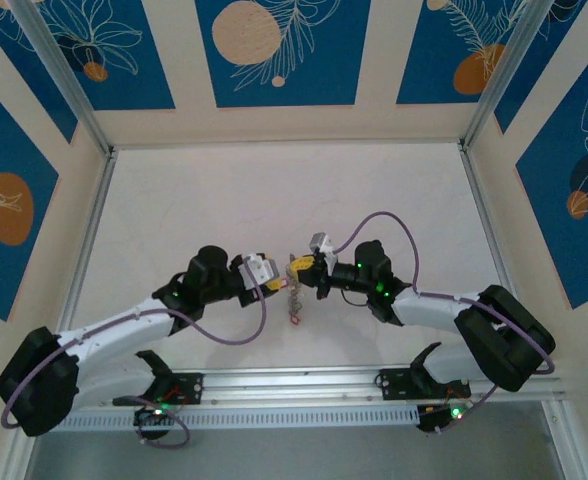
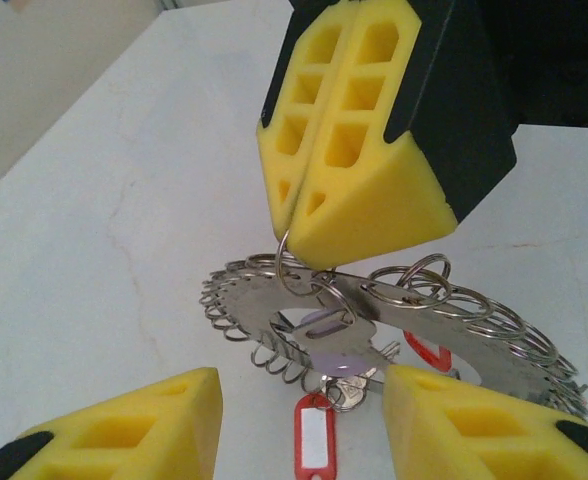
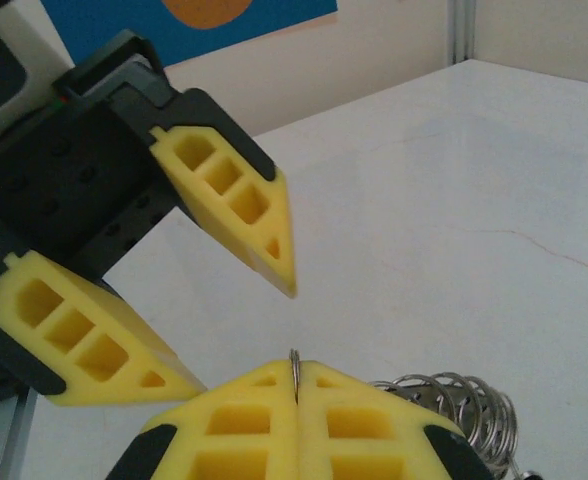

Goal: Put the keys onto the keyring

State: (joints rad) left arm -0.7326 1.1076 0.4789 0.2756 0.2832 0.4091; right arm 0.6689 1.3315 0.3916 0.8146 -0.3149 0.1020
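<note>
Right gripper [image 2: 299,248] is sitting fully closed, its yellow pads pressing flat against each other. It is pinching a thin wire loop [image 3: 294,362] at the very tips. That loop is passing through the keyring [image 2: 394,322], the flat grey toothed disc, which is hanging just beneath the closed fingertips. More small wire loops are bristling all round its edge.

Keys [image 2: 314,438] with oblong red tags are dangling from the disc on the side away from the right gripper. One tag is hanging between the left gripper's fingertips and a second is peeking out just beyond the disc. Silvery key [image 2: 346,393] is hanging just above the nearer red tag, touching it or nearly so.

Left gripper [image 3: 244,338] is facing the right one nose to nose, close by. Its fingers [image 3: 236,205] are spreading wide apart and gripping nothing, and the lower edge of the disc and the dangling keys are lying in the gap between them.

White marbled tabletop [image 2: 124,250] is showing behind the cluster. Whether the keys are touching it, I cannot tell.
</note>
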